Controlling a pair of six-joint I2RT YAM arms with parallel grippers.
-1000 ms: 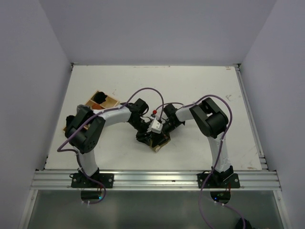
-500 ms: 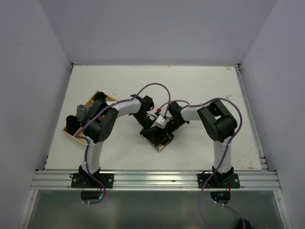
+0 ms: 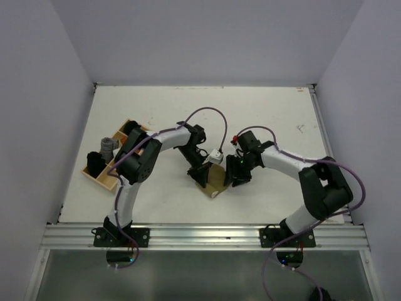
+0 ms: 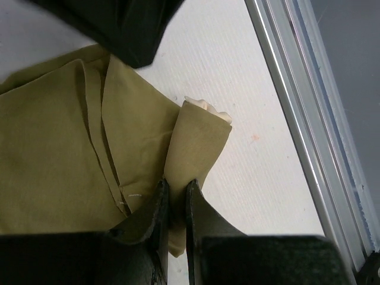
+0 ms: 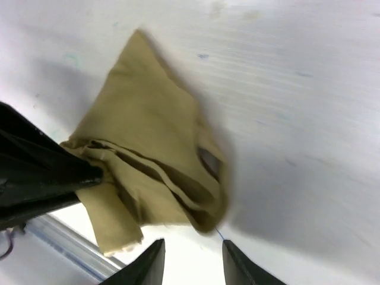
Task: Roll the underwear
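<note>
Olive underwear was pinched at its lower-centre fold by the left fingers, seemingly to begin rolling. Right fingers hung spread.

Quick count: one underwear, one tray left of it, two arms: left arm, right arm.

The right arm swings out to the lower right of the frame, and the right gripper backs off the underwear with its jaws spread wider. The left gripper, wide a second ago, now pinches a fold of it. The left elbow shifts right, uncovering the wooden tray.
</note>
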